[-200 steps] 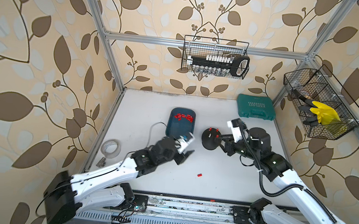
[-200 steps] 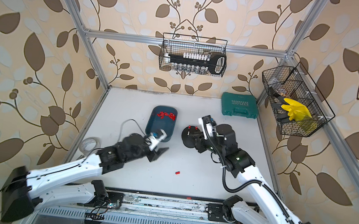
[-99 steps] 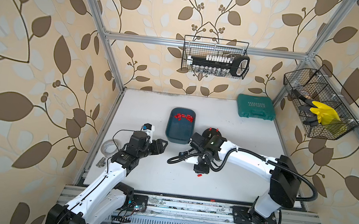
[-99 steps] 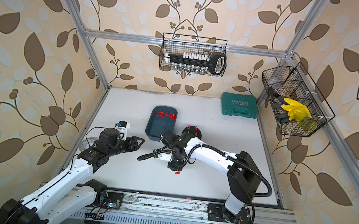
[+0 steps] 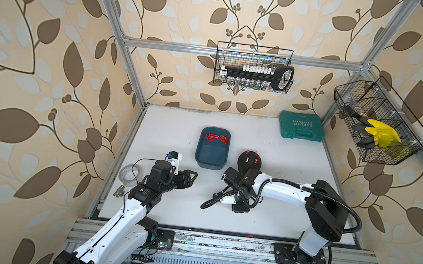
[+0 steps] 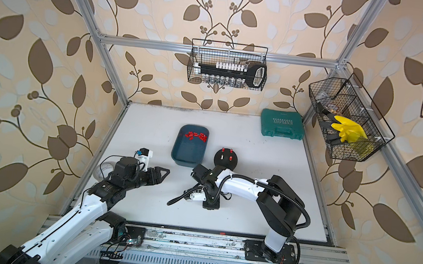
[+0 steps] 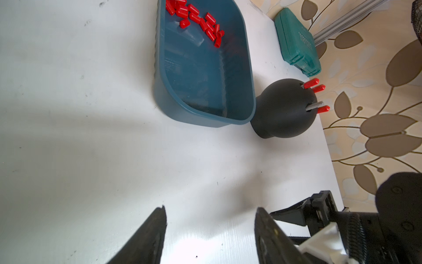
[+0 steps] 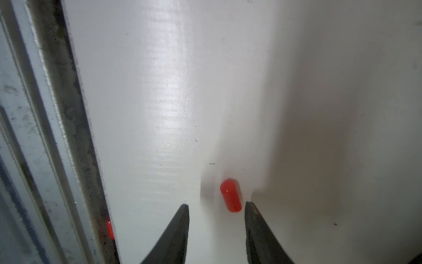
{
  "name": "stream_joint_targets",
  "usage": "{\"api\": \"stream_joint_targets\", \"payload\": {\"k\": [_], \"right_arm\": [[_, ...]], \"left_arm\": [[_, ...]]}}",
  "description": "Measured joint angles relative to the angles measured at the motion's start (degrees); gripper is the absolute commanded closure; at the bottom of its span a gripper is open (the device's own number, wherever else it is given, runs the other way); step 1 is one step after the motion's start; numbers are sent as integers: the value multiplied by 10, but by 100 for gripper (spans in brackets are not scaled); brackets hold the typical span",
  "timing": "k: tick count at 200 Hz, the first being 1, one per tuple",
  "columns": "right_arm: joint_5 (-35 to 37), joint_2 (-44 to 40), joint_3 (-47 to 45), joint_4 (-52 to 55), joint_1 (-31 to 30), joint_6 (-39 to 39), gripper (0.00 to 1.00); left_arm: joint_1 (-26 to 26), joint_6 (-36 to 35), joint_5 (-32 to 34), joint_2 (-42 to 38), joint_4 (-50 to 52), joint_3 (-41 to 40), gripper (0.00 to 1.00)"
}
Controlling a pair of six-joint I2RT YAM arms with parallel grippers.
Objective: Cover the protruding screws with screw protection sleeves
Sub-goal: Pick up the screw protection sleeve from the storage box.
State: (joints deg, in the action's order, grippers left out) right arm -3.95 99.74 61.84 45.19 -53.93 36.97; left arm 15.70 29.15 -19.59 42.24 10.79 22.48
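Observation:
The black dome (image 5: 249, 166) stands right of the blue tray (image 5: 211, 164). Three of its protruding screws wear red sleeves (image 7: 319, 88), and one screw (image 7: 316, 105) is bare. Several loose screw protection sleeves (image 5: 216, 138) lie at the tray's far end. My right gripper (image 8: 217, 204) points down at the table in front of the dome, open. One red sleeve (image 8: 231, 195) lies on the table just ahead of its tips, close to one finger; the gripper hides it in both top views. My left gripper (image 5: 195, 175) hovers open and empty left of the tray.
A green case (image 5: 301, 126) sits at the back right. A tape roll (image 5: 128, 174) and a small metal fitting (image 5: 119, 190) lie by the left edge. One stray red sleeve (image 8: 110, 228) rests at the table's front edge. Wire baskets (image 5: 253, 70) hang on the walls.
My left arm has pulled back to the left, away from the tray. My right gripper has left the dome and come down over the loose sleeve on the table.

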Motion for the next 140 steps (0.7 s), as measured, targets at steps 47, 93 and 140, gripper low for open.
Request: {"api": "stream_joint_targets", "payload": {"k": [47,93,140], "right_arm": [[21,7,-9,-52,1,14,62],[21,7,-10,-64,1,16,68],[23,7,-10,-45,1,9,66]], "left_arm": [[0,-4,-10,19,-20,-11,36],[0,-7,-15,25,-32,-12,37],[0,-7,-18,25,-36,-12,37]]}}
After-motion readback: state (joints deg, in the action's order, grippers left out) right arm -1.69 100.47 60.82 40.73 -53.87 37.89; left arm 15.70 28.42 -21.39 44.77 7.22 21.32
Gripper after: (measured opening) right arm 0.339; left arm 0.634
